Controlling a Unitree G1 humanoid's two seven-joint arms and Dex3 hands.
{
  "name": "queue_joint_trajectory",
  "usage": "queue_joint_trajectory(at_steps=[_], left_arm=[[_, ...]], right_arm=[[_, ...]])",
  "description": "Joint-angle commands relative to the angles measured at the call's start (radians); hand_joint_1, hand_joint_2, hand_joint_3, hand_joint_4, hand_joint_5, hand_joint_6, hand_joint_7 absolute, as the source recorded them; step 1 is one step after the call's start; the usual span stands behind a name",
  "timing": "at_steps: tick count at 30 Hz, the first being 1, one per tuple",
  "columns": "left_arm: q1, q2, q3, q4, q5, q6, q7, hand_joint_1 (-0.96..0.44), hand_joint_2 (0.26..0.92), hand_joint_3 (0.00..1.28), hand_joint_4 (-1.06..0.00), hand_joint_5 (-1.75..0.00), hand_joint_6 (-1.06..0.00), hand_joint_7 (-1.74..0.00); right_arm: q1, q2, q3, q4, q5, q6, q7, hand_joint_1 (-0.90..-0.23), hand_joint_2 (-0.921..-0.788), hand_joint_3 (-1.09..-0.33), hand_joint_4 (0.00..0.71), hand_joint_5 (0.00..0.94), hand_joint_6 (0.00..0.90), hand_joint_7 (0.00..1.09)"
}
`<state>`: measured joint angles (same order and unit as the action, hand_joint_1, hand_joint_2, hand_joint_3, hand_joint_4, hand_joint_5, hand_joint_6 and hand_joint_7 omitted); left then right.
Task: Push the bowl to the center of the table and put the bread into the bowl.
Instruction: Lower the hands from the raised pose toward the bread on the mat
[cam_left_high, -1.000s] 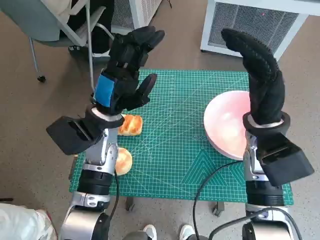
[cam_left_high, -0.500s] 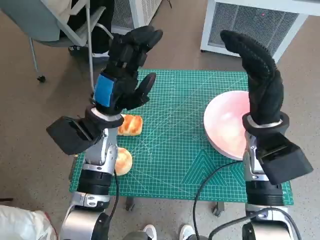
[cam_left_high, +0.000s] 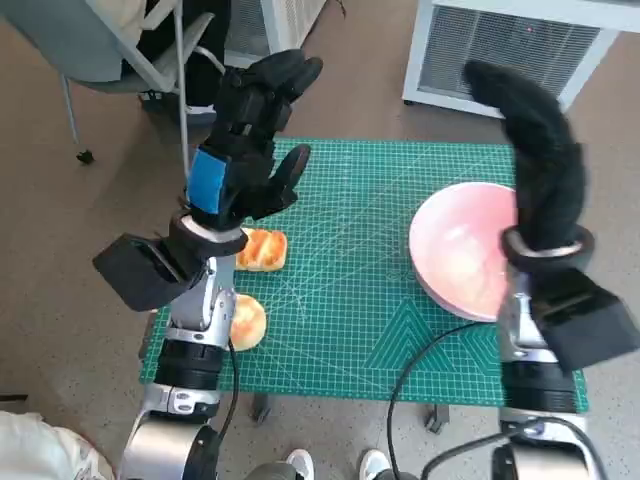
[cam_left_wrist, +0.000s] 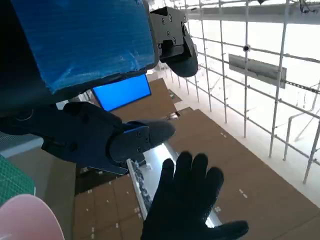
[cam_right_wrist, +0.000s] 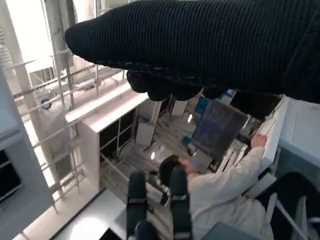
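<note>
The pink bowl (cam_left_high: 455, 255) sits on the right part of the green cutting mat (cam_left_high: 350, 310). Two pieces of bread lie at the mat's left: one golden piece (cam_left_high: 264, 250) just right of my left forearm, and a rounder one (cam_left_high: 246, 322) near the front left corner. My left hand (cam_left_high: 250, 135) is raised above the mat's far left, fingers spread, holding nothing. My gloved right hand (cam_left_high: 535, 160) stands upright over the bowl's right side, fingers extended, empty. The left wrist view shows the left hand's fingers (cam_left_wrist: 100, 137), the right hand (cam_left_wrist: 187, 200) and a sliver of the bowl (cam_left_wrist: 25, 220).
A chair (cam_left_high: 120, 50) with a seated person's dark legs stands beyond the far left corner. A white grated unit (cam_left_high: 500, 50) stands behind the table's right. A black cable (cam_left_high: 420, 350) hangs over the front edge. The right wrist view shows a person (cam_right_wrist: 215, 195) at a desk.
My right arm and hand have shifted slightly to the right, still over the bowl's right side. The left hand, bowl and bread have stayed in place.
</note>
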<state>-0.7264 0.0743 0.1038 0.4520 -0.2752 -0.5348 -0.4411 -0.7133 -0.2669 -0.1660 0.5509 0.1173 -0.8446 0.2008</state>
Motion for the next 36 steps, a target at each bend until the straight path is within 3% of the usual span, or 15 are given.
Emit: queue_joint_trajectory(at_steps=[1, 9, 12, 20, 24, 33, 36], left_arm=[[-0.005, 0.009, 0.006, 0.004, 0.006, -0.013, 0.003, -0.35, 0.893, 0.62, 0.0, -0.6, 0.0, -0.85], [0.005, 0.011, 0.012, -0.002, 0.002, -0.006, 0.007, -0.34, 0.889, 0.64, 0.0, -0.61, 0.0, -0.85], [0.008, 0.013, 0.014, -0.007, 0.0, -0.002, 0.008, -0.34, 0.886, 0.64, 0.0, -0.62, 0.0, -0.85], [0.01, 0.015, 0.02, -0.015, -0.004, 0.01, 0.013, -0.34, 0.878, 0.66, 0.0, -0.64, 0.0, -0.87], [0.011, 0.015, 0.02, -0.021, -0.002, 0.016, 0.016, -0.34, 0.877, 0.67, 0.0, -0.65, 0.0, -0.87], [0.01, 0.02, 0.023, -0.028, -0.004, 0.026, 0.016, -0.34, 0.875, 0.68, 0.0, -0.65, 0.0, -0.87], [0.008, 0.023, 0.024, -0.028, -0.004, 0.028, 0.015, -0.35, 0.874, 0.68, 0.0, -0.64, 0.0, -0.87]], right_arm=[[0.02, -0.051, -0.071, 0.136, 0.01, -0.037, -0.03, -0.574, -0.921, -0.753, 0.293, 0.002, 0.042, 0.61], [0.005, -0.119, -0.147, 0.362, -0.021, -0.083, -0.133, -0.563, -0.921, -0.762, 0.289, 0.0, 0.084, 0.5], [0.002, -0.14, -0.162, 0.424, -0.02, -0.084, -0.156, -0.55, -0.921, -0.773, 0.281, 0.0, 0.09, 0.47], [0.007, -0.187, -0.211, 0.587, 0.017, -0.036, -0.186, -0.546, -0.921, -0.788, 0.27, 0.0, 0.092, 0.45], [0.007, -0.19, -0.232, 0.65, 0.03, 0.005, -0.19, -0.546, -0.921, -0.788, 0.266, 0.0, 0.089, 0.44], [0.01, -0.181, -0.245, 0.737, 0.026, 0.134, -0.235, -0.526, -0.921, -0.795, 0.242, 0.001, 0.138, 0.3], [0.007, -0.167, -0.258, 0.752, 0.041, 0.183, -0.224, -0.524, -0.921, -0.783, 0.238, 0.002, 0.154, 0.26]])
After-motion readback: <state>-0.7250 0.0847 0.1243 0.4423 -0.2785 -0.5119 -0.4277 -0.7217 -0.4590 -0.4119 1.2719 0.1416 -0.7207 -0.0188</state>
